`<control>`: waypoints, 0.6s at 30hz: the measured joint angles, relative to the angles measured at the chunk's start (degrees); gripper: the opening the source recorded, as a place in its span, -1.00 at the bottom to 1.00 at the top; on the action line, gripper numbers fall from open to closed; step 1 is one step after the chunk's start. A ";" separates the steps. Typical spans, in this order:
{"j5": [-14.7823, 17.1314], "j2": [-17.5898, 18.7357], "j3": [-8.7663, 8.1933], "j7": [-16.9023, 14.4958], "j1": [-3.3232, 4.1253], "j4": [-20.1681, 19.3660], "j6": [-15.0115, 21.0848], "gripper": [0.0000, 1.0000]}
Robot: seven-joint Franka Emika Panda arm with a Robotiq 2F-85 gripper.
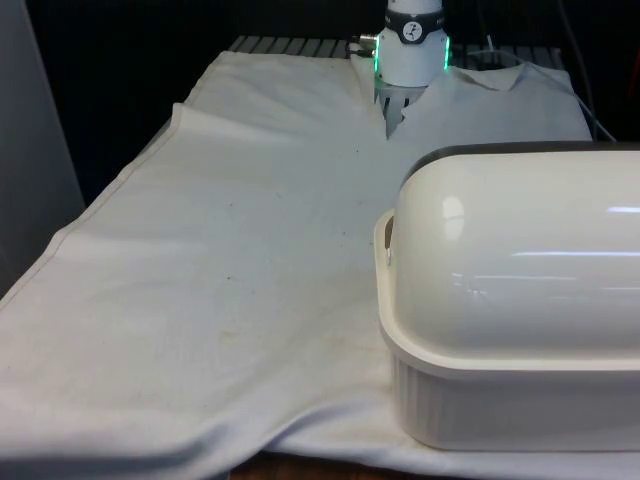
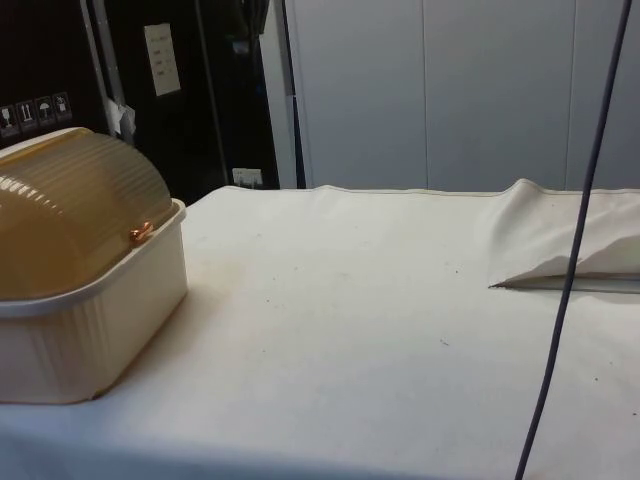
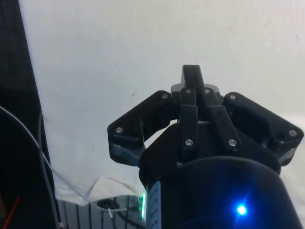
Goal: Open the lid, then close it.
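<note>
One black gripper (image 3: 191, 76) hangs above the white cloth (image 3: 143, 47), pointing down at a bare stretch of it near the cloth's edge. From the wrist view I cannot tell whether it is open or closed. It holds nothing that can be seen. Thin cables (image 3: 28, 143) run along the dark strip beside that edge.

In the front view the arm's white base (image 1: 412, 45) stands at the far end of the cloth (image 1: 230, 270). The bread box (image 1: 510, 300) sits at the front view's right, near the near edge of the table. Its domed lid (image 1: 520, 250) is down over the ribbed base (image 1: 500, 400).

In the side view the bread box (image 2: 80, 270) stands at the left. Its ribbed lid (image 2: 70, 210) is shut, with a small copper-coloured pivot (image 2: 140, 235) at the rim. The cloth (image 2: 400, 300) is rucked into a fold (image 2: 560, 240) at the right, and a dark cable (image 2: 570, 280) hangs in front of it.
</note>
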 measured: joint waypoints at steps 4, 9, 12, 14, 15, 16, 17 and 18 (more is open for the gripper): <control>0.34 -0.69 0.40 -0.06 0.00 -1.49 2.29 -1.00; 1.03 -1.32 0.63 -0.40 0.00 -3.15 5.04 -1.00; 1.26 -1.55 0.69 -0.52 0.00 -3.90 6.13 -1.00; 1.55 -1.78 0.86 -0.57 0.00 -5.10 7.91 -1.00; 1.55 -1.78 0.86 -0.57 0.00 -5.10 7.91 -1.00; 1.66 -1.83 0.92 -0.63 0.00 -5.50 8.59 -1.00; 1.83 -1.83 0.97 -0.69 0.00 -5.84 9.22 -1.00; 2.01 -1.83 1.03 -0.80 0.00 -6.25 9.85 -1.00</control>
